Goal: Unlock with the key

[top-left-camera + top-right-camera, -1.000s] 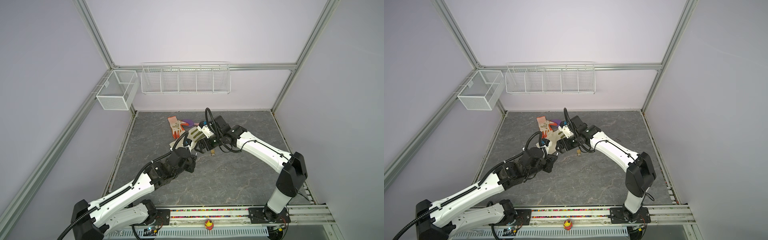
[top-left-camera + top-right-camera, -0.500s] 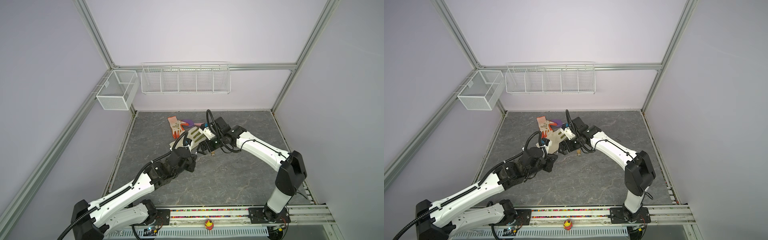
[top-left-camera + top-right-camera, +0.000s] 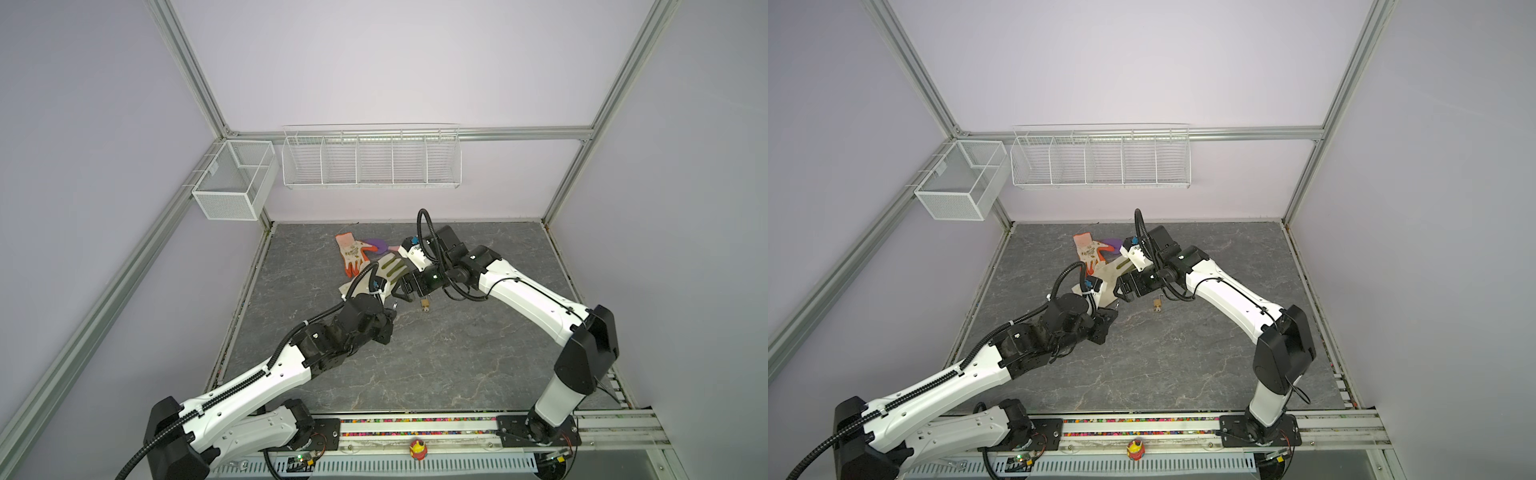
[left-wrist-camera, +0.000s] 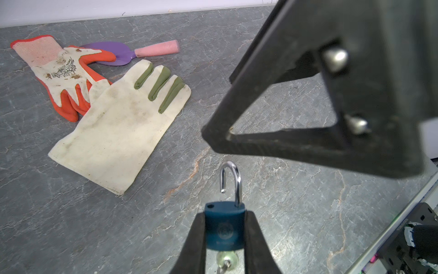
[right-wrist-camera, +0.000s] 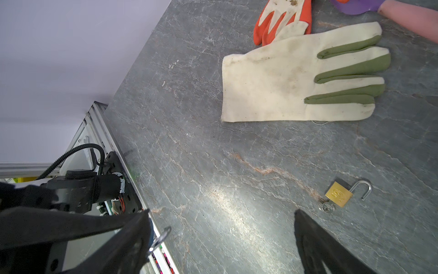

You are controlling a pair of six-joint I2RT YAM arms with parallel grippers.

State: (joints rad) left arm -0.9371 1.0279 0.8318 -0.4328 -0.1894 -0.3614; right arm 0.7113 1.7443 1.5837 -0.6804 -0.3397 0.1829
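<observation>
Lilac walls close in a grey marbled table (image 3: 457, 353), and your work sits near its middle. Your left gripper (image 4: 224, 220) is clamped on the blue padlock (image 4: 224, 233), pinching the body by its flat sides. That grip leaves both ends free: the shackle (image 4: 233, 180) stands clear above the fingers, and the key (image 4: 225, 259) hangs from the keyway below them, where your other arm could reach it. One leg of the shackle is out of the body, so I judge this lock already opened. Your right gripper (image 5: 220, 217) hangs just beside the left with its jaws wide apart and nothing between them. That placing suits working the key while the left arm steadies the lock. A brass padlock (image 5: 338, 195) lies on the table near the right gripper, its shackle swung open too and a key in its base. It is set down apart from the clutter, so it will not snag. Beyond the arms a cream glove (image 4: 123, 123) lies flat, with an orange glove (image 4: 64, 73) touching it and a trowel (image 4: 132, 53) partly under the orange one. None of them touches either lock. On the left wall hangs a mesh box (image 3: 232, 183) and on the back wall a divided wire rack (image 3: 372, 160). You can see through both, and nothing shows in the box or in any compartment of the rack.
</observation>
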